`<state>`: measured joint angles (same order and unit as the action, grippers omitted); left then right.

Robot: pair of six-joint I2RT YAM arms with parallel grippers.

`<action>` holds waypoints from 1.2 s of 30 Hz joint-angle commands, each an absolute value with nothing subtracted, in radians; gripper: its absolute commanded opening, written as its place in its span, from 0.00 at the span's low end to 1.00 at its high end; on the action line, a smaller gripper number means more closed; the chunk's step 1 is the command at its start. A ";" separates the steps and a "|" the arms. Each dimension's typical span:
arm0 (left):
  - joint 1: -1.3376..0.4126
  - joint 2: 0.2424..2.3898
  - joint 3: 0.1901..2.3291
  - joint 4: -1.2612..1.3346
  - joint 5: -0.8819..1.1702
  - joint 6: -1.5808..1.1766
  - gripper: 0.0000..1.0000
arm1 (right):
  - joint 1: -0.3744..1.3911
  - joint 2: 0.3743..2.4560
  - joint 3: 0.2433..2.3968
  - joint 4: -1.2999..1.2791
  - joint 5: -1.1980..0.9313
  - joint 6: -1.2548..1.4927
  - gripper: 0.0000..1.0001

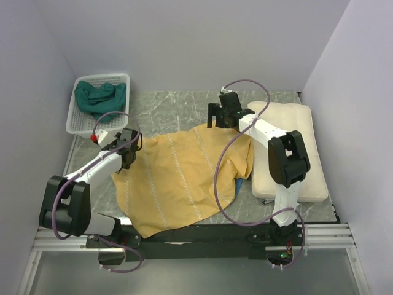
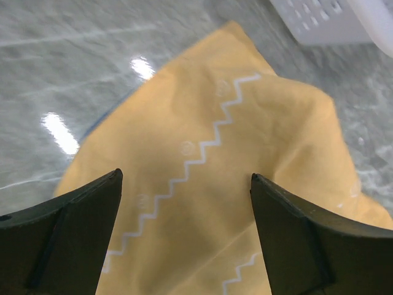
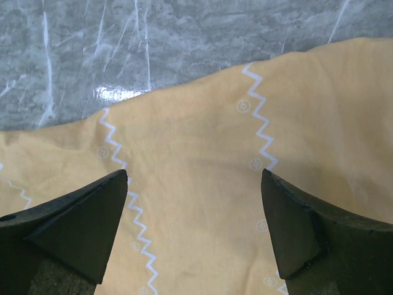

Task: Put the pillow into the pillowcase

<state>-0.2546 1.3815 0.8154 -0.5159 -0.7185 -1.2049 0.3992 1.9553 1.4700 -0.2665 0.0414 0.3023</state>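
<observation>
**Pillowcase (image 1: 178, 178) under two open grippers**

The left gripper (image 1: 128, 147) stands with its jaws spread wide and nothing between them, over the fabric's left corner. The right gripper (image 1: 220, 117) gapes just as empty above the far edge. The fabric lies rumpled on the table (image 1: 178, 107), yellow side out (a sliver of blue shows at its right edge). The pillow (image 1: 310, 153) lies flat to the right, its near half partly hidden by the right arm; whether the yellow edge overlaps it I cannot tell. A white basket (image 1: 73, 123) at far left holds a green cloth (image 1: 100, 95).
</observation>
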 commanded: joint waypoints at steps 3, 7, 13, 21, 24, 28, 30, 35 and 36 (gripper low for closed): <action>-0.255 1.403 0.752 -0.160 -0.601 -1.078 0.86 | 0.397 1.993 1.560 -0.273 0.093 0.269 0.96; -0.255 1.460 0.729 -0.060 -0.577 -1.031 0.60 | 0.387 2.048 1.608 -0.308 0.133 0.258 0.96; -0.255 1.454 0.770 -0.067 -0.569 -0.985 0.01 | 0.370 2.042 1.572 -0.299 0.135 0.262 0.98; -0.236 1.302 0.963 -0.302 -0.706 -0.953 0.01 | 0.367 2.059 1.575 -0.318 0.152 0.285 0.98; -0.215 1.272 1.023 -0.316 -0.703 -0.919 0.01 | 0.364 2.059 1.581 -0.319 0.150 0.282 0.98; -0.158 1.275 1.141 -0.344 -0.690 -0.867 0.01 | 0.362 2.065 1.594 -0.330 0.118 0.288 0.98; -0.118 1.284 1.179 -0.341 -0.683 -0.844 0.01 | 0.365 2.053 1.569 -0.321 0.080 0.302 0.98; 0.039 1.377 1.357 -0.368 -0.551 -0.804 0.01 | 0.394 1.916 1.383 -0.244 0.011 0.363 0.98; 0.073 1.403 1.389 -0.377 -0.540 -0.796 0.01 | 0.399 1.890 1.346 -0.220 0.003 0.379 0.98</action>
